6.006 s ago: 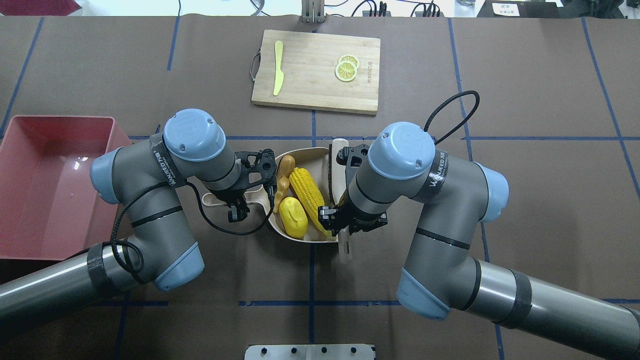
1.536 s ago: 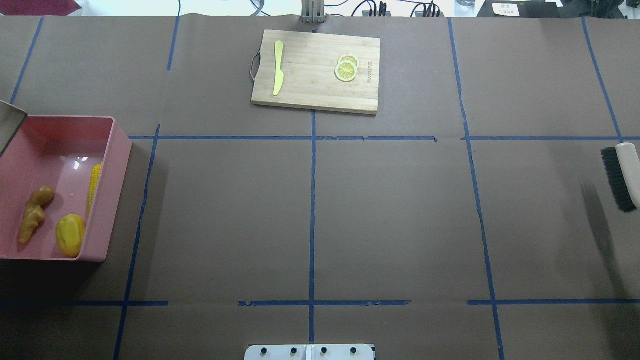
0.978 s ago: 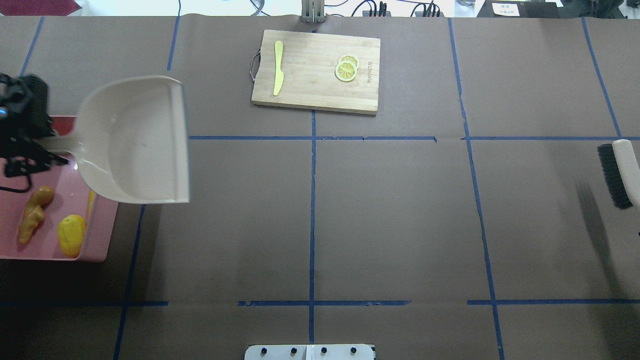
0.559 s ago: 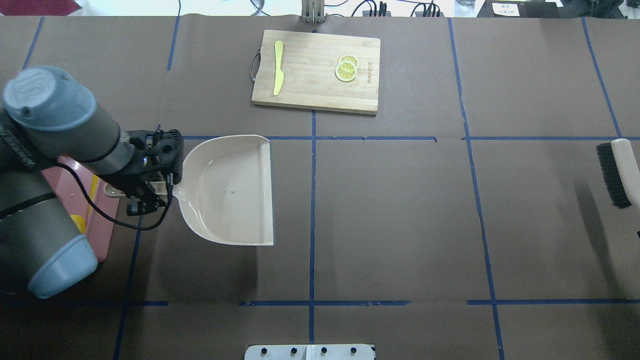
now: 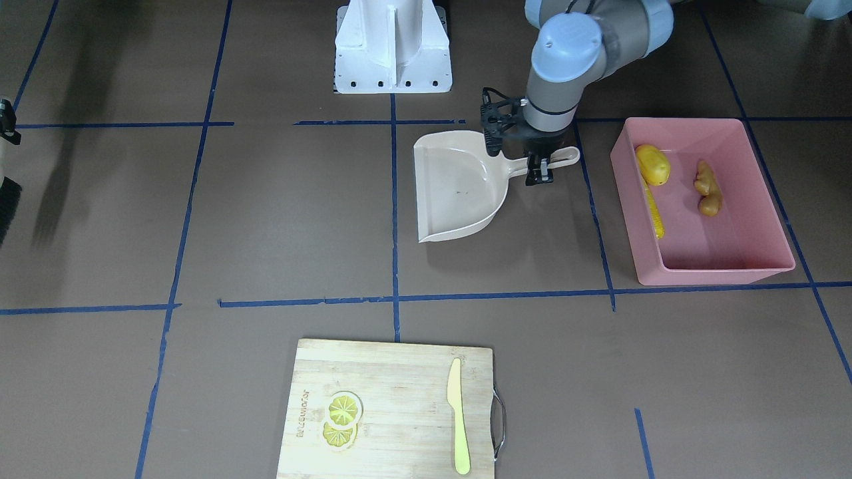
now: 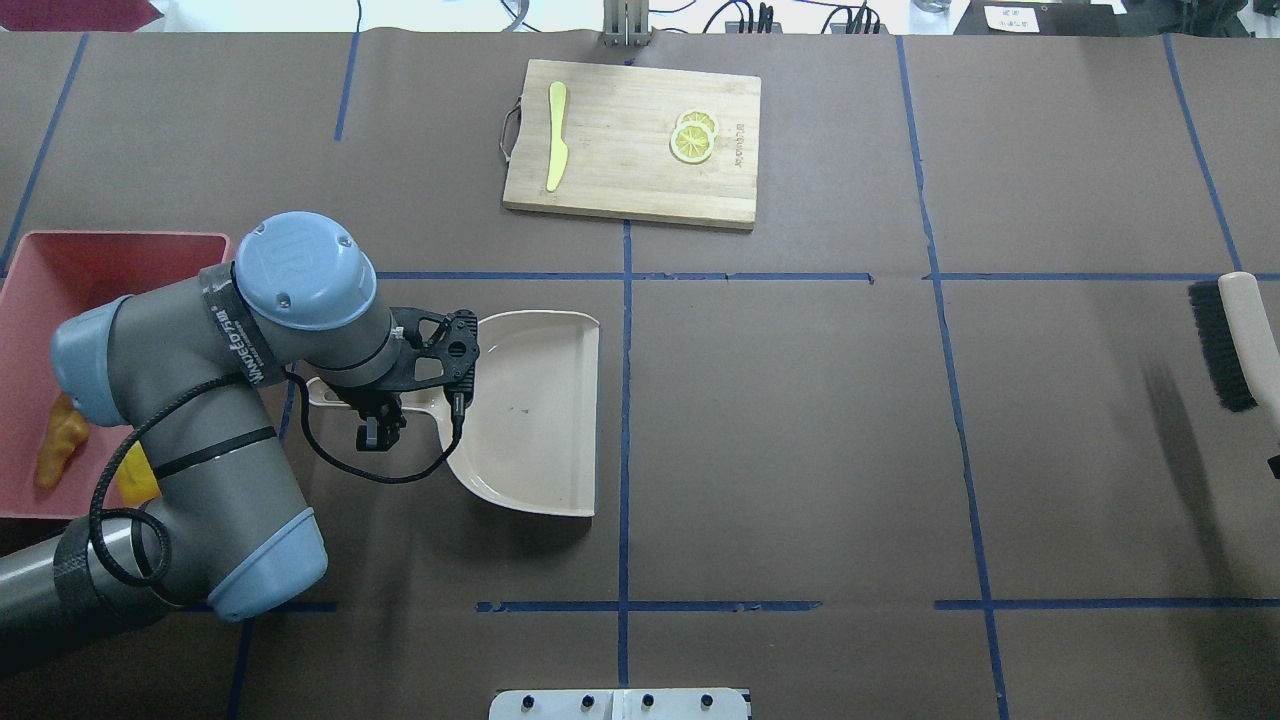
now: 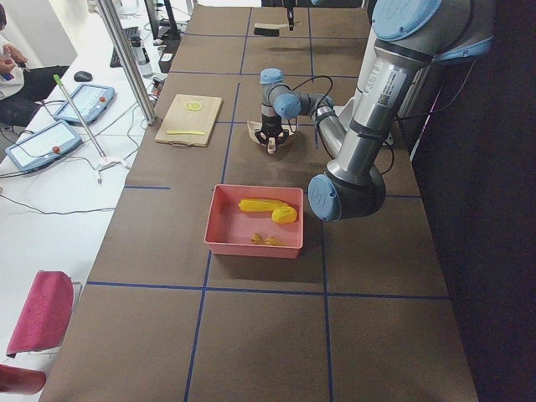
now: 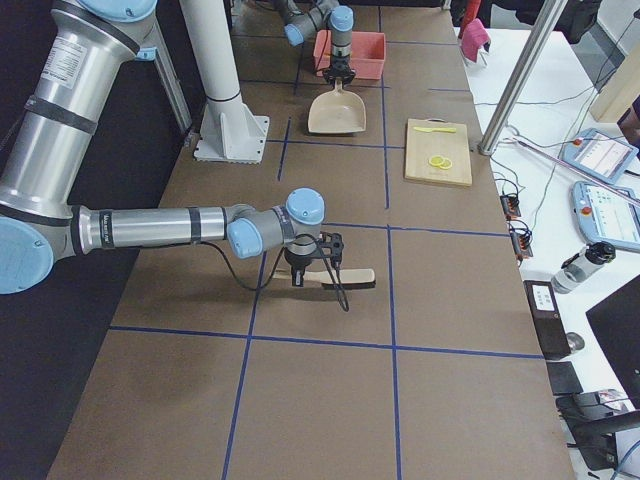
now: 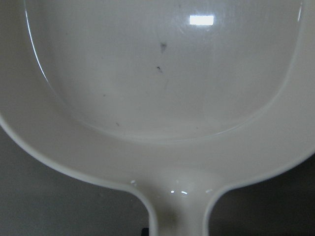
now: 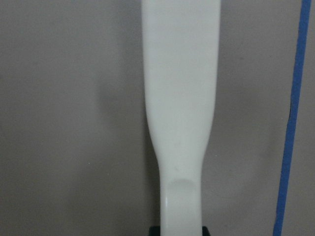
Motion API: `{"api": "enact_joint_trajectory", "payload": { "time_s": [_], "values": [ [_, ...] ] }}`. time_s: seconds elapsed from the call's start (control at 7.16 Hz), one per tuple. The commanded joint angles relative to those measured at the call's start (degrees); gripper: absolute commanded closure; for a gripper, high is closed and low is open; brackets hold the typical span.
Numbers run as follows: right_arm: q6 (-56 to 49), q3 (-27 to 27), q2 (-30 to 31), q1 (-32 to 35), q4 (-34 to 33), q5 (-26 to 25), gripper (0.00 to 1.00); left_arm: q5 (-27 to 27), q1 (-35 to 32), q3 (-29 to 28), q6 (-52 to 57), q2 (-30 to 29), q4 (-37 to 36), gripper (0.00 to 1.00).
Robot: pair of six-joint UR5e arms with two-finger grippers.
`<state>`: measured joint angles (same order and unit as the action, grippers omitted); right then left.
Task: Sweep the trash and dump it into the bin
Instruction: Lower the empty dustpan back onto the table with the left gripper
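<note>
Since a moment ago the left pincer (image 5: 538,163), clenched on the dustpan (image 6: 540,420) handle, has carried the empty pan further right and lower in the overhead frame. It is now away from the bin (image 6: 100,245) at mid-left, where corn (image 5: 653,211), lump (image 5: 652,165) and ginger (image 5: 707,189) lie, while the right pincer (image 8: 307,272) grasps the brush (image 6: 1235,340) at the right edge, hardly shifted. The brown worktop (image 6: 800,450) has blue tape lines and a board (image 6: 630,190) at top centre bearing a knife (image 6: 556,135) and lemon slices (image 6: 693,138); in the left side view a white bench (image 7: 50,218) with tablets (image 7: 42,144) runs down the left.
</note>
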<state>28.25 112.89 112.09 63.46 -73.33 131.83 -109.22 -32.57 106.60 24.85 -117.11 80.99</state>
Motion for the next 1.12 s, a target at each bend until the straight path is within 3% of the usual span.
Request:
{"api": "enact_joint_trajectory", "payload": {
  "time_s": [0.0,0.7,0.84,0.98],
  "values": [
    [0.2,0.0,0.0,0.0,0.3,0.0,0.95,0.6,1.0,-1.4,-0.2,-0.8,0.1,0.81],
    [0.8,0.2,-0.6,0.0,0.3,0.2,0.95,0.5,1.7,-1.9,-2.8,-1.0,1.0,0.75],
    [0.8,0.1,-0.6,-0.1,0.3,0.4,0.95,0.5,1.7,-1.9,-2.6,-1.0,1.1,0.69],
    [0.8,0.1,-0.6,-0.1,0.3,0.4,0.95,0.6,1.6,-1.9,-2.8,-0.8,4.1,0.23]
  ]
}}
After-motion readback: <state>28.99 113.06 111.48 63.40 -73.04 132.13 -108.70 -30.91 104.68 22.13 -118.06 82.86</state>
